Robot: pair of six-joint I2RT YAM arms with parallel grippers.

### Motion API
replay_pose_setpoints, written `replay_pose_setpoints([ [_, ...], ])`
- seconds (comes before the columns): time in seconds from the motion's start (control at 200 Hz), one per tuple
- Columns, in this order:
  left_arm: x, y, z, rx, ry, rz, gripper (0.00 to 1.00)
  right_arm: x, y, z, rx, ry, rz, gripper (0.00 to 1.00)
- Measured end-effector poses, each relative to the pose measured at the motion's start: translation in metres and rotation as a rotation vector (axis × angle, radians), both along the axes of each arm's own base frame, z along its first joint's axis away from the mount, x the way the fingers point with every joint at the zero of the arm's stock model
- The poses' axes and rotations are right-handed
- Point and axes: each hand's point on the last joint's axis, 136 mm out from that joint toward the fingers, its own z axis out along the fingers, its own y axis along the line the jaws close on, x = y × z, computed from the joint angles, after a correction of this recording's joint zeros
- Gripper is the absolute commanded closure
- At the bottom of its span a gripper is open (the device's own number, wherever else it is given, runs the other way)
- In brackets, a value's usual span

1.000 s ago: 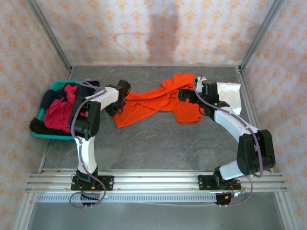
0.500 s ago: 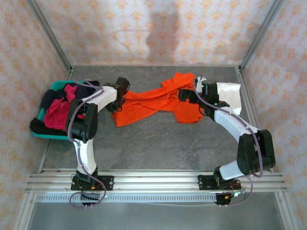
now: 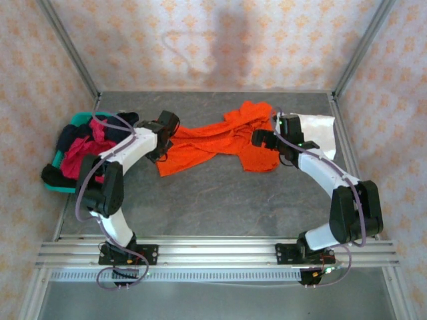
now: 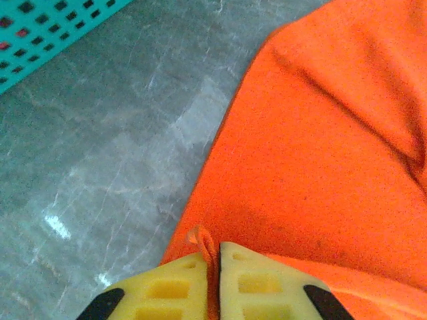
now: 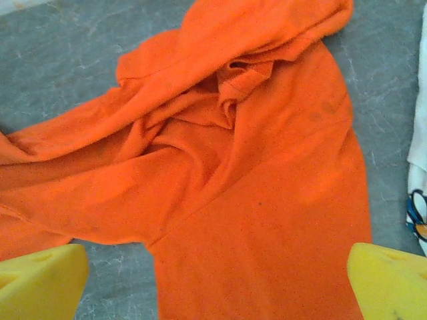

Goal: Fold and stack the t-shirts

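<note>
Orange shirt (image 3: 213,143) stretches sideways: your left hand (image 4: 213,252) pinches its left edge, your right hand (image 5: 217,273) hangs wide over the other end.

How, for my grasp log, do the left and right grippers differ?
The left gripper is shut, pinching an edge of the orange shirt; the right gripper is open, holding nothing. The left is at the shirt's left end, the right over its right part. Both have yellow fingers.

Orange shirt (image 3: 213,143): crumpled, stretched across the centre.
White shirt (image 3: 319,128): lying flat, far right.
Crimson shirt (image 3: 80,152), dark shirt (image 3: 69,138): heaped together, far left.
</note>
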Motion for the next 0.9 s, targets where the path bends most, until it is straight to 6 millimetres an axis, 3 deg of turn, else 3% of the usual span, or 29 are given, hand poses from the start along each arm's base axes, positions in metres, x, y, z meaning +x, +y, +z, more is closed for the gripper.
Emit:
replay_pose_setpoints([
  [0.09, -0.01, -0.008, 0.006, 0.002, -0.01, -0.03, 1.0, -0.004, -0.006, -0.006, -0.012, 0.03, -0.028, 0.0],
  [0.42, -0.068, -0.022, 0.007, -0.012, -0.023, -0.085, 1.0, -0.021, -0.044, -0.032, -0.043, 0.166, -0.169, 0.02],
  [0.61, -0.103, -0.048, 0.002, -0.052, -0.021, -0.153, 1.0, -0.032, -0.055, -0.055, -0.024, 0.276, -0.237, 0.22],
  [0.776, -0.133, -0.058, -0.025, -0.059, 0.054, -0.169, 1.0, -0.043, -0.049, -0.09, 0.003, 0.406, -0.238, 0.38],
  [0.901, -0.147, -0.054, -0.043, -0.047, 0.108, -0.148, 1.0, -0.048, -0.046, -0.108, 0.016, 0.472, -0.246, 0.41],
])
